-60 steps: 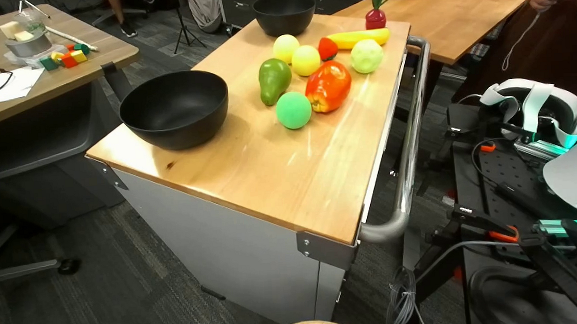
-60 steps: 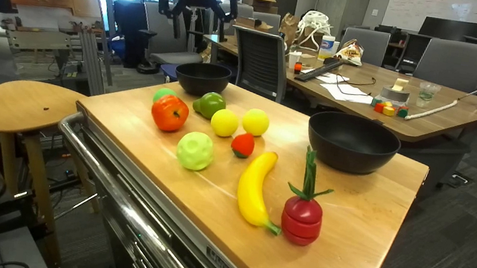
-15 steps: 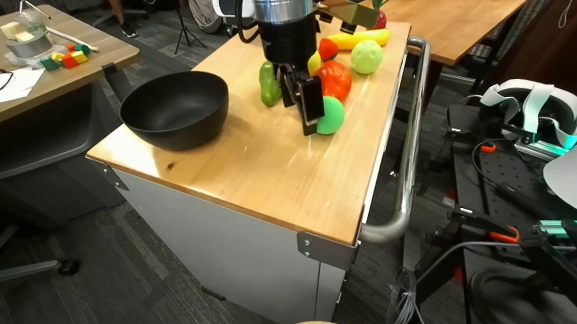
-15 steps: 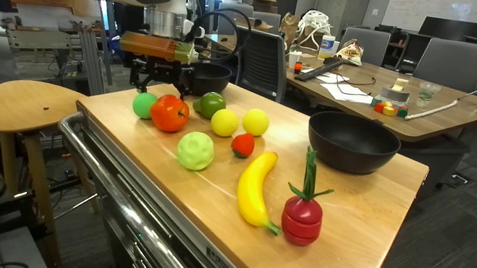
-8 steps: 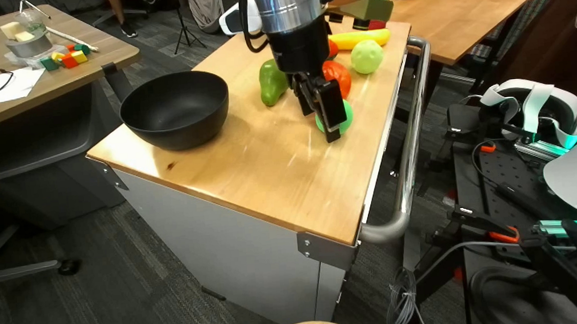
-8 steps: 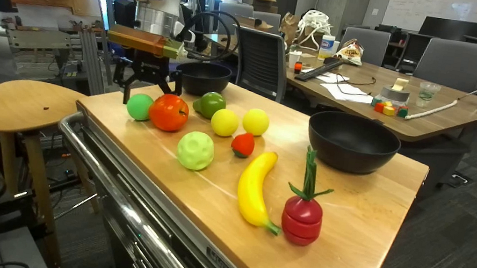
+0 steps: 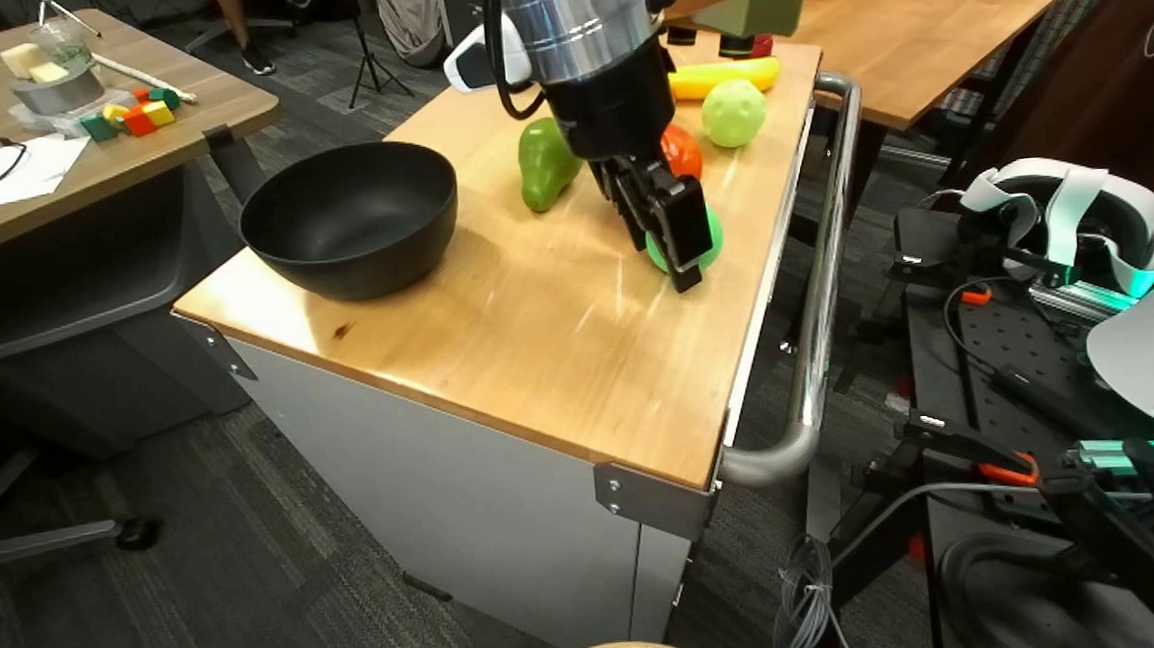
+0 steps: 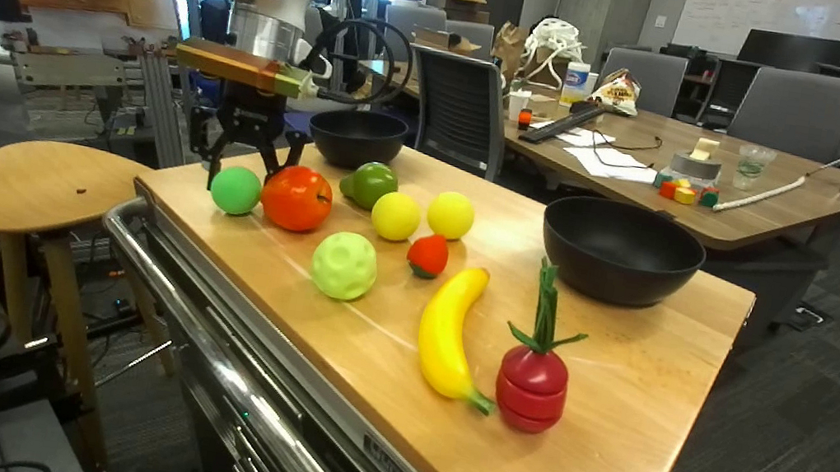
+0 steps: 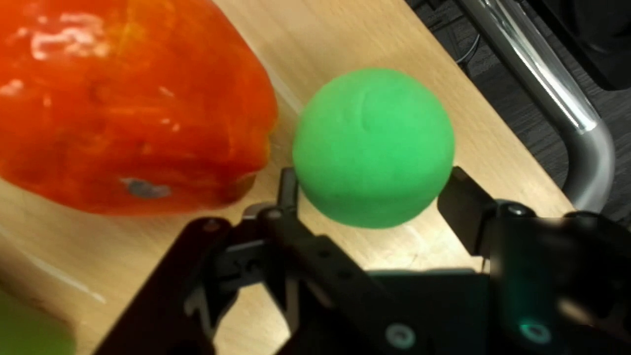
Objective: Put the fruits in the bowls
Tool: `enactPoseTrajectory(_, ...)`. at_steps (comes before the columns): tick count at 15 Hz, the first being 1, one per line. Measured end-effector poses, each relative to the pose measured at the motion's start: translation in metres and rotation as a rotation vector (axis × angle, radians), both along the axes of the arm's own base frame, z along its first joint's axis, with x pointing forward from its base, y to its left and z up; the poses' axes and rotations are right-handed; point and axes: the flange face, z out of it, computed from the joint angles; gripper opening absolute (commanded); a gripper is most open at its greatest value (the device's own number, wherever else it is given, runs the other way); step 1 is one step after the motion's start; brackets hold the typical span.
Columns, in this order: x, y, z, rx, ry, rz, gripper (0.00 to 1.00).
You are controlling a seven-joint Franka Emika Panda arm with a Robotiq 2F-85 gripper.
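Two jaws stand ball-wide astride the green ball, grip impossible to tell; an off-centre squeeze could roll it toward wrist-view two o'clock, off the bench.

Wrist view: avocado, orange-red fruit cut off.

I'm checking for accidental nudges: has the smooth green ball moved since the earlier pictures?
Yes: in both exterior views, the smooth green ball sits nearer the shiny tubular metal handle than four seconds ago.
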Motion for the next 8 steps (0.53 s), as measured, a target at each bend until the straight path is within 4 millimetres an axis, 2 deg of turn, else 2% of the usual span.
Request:
enactPoseTrajectory(2,-0.0004,-0.0002,-0.0022,-0.008,0.004,-0.004,0.27)
enactPoseTrajectory(3,-0.0002,-0.0002,-0.0025,-0.011,0.005,-0.006,0.23)
enactPoseTrajectory(6,0.0014,-0.0001,-0.0004,-0.016,0.001,-0.012,0.16)
enactPoseTrajectory(8,0.0044,0.0006,0.0033,-0.015,-0.005,-0.014,0.16)
